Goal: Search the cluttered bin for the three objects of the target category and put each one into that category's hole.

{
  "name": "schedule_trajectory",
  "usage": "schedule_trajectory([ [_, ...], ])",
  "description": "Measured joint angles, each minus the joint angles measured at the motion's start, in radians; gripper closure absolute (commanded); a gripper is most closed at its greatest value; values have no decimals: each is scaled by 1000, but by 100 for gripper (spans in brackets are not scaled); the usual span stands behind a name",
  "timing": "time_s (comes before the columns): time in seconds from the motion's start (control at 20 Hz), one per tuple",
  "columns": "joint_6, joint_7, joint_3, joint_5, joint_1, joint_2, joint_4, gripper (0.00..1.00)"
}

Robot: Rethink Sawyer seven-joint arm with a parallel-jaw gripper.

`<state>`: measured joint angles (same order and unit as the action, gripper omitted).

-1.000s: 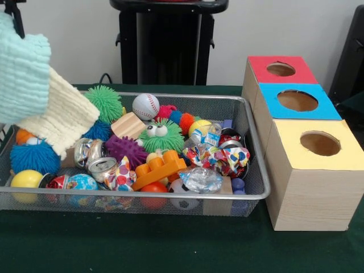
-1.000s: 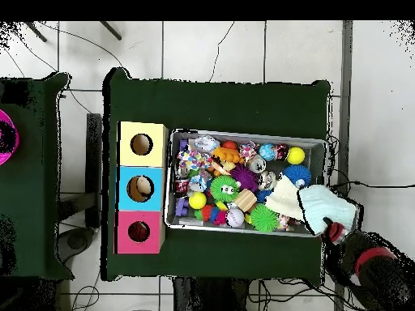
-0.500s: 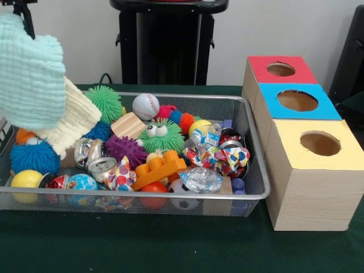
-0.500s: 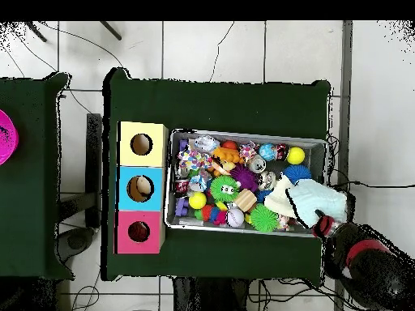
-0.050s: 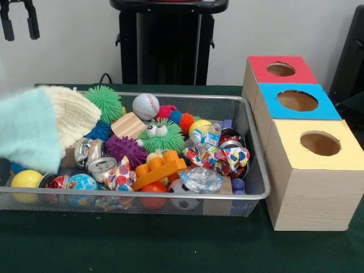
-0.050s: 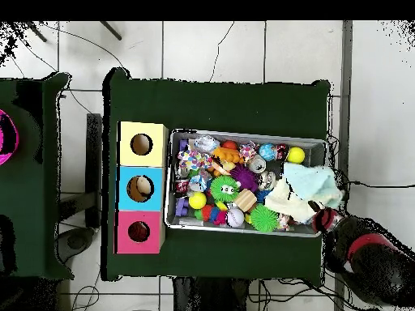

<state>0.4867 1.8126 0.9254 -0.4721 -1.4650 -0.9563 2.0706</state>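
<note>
The claw point(image 5: 19, 23) now hangs empty at the upper left of the front view, its two dark fingers point(image 5: 33, 23) spread apart with nothing between them. A half second ago the pale blue cloth point(image 5: 27, 131) was held high at that edge; it has now dropped and lies slumped over the left end of the wire bin point(image 5: 259, 170), partly on top of the cream knitted cloth point(image 5: 74, 114). In the overhead view both cloths point(image 6: 312, 188) sit bunched at the bin's end nearest the arm, the blue one reaching the rim, though whether it hangs over the edge is hard to judge from that view.

So the cloth went back into the bin, not into a hole. The red box point(image 5: 280, 69), blue box point(image 5: 297, 100) and yellow box point(image 5: 319, 143) stand in a row on the bench just right of the bin, well apart from the cloths. If cloths are the target category, this looks like a lost grasp: the blue cloth still needs picking up, and it now covers toys at that end, among them part of the blue spiky ball point(image 5: 16, 168).
</note>
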Motion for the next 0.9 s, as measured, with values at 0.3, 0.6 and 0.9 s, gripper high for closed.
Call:
schedule_trajectory([
  [0.3, 0, 0, -2, -16, 32, 0, 0, 0],
  [0.6, -10, 0, -33, -58, 131, -1, 5, 0],
  [0.9, -93, 0, -112, -100, 297, -2, 22, 0],
])
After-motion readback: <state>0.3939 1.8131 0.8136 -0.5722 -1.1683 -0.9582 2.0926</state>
